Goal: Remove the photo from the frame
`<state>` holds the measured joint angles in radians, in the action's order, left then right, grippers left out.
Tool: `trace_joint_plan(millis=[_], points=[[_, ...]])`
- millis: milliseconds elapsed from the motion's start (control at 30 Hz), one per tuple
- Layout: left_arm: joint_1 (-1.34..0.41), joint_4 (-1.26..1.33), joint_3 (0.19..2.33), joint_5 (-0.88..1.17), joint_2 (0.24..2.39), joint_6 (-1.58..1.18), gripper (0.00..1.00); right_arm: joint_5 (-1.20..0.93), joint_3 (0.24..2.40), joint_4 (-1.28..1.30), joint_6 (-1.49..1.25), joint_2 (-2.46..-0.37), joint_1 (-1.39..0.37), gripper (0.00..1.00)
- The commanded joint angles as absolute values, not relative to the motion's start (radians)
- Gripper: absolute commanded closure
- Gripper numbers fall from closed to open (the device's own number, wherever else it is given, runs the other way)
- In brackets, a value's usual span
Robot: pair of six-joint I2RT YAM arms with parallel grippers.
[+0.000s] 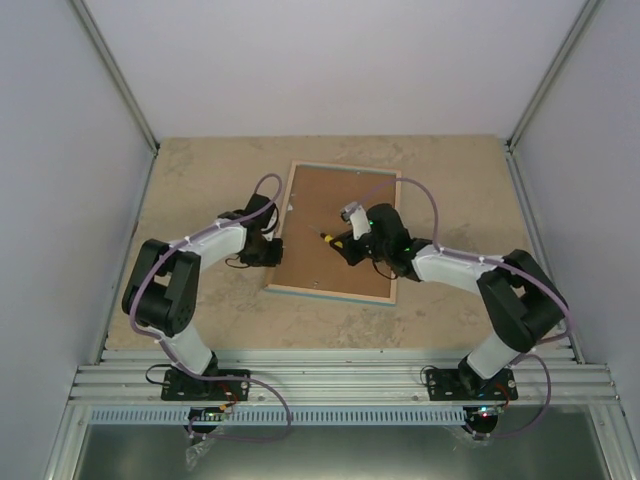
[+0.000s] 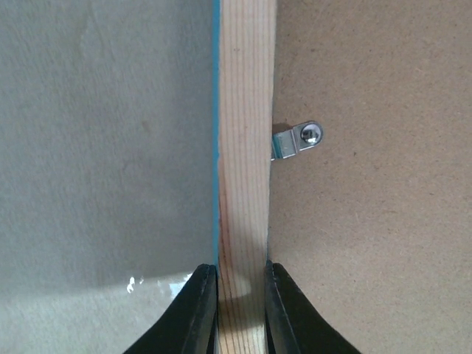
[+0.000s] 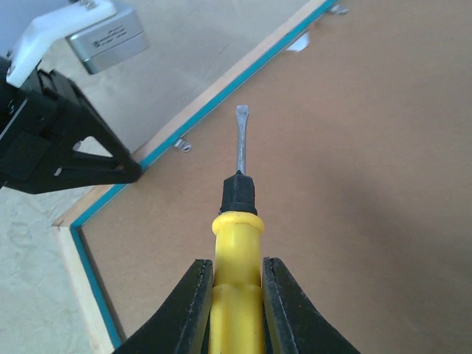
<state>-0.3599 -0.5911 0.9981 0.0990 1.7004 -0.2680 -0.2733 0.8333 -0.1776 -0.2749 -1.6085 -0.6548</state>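
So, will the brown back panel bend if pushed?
Probably little: the back panel looks like flat, rigid fibreboard. It likely will not lift yet, since a metal tab bridges its edge. The frame should hardly slide; the left fingers pinch it.

One frame [image 1: 315,190], one screwdriver [image 3: 237,243], several metal clips [image 3: 184,145] in sight, two grippers: left gripper [image 2: 241,295], right gripper [image 3: 237,295].

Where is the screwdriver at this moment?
In the right wrist view, the screwdriver is clamped in the right gripper's fingers, its blade over the frame's brown back panel, near its turquoise edge.
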Motion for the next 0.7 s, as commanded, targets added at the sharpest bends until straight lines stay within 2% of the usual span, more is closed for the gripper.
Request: trace_joint_plan(millis=[0, 667], points=[[-0.387, -0.567, 0.975, 0.159, 1.649, -0.312, 0.84, -0.318, 0.897, -0.150, -0.239, -1.667, -0.703, 1.00], [-0.391, -0.552, 0.972, 0.232, 1.647, -0.330, 0.85, -0.313, 1.142, 0.029, -0.235, -1.900, -0.774, 1.00]])
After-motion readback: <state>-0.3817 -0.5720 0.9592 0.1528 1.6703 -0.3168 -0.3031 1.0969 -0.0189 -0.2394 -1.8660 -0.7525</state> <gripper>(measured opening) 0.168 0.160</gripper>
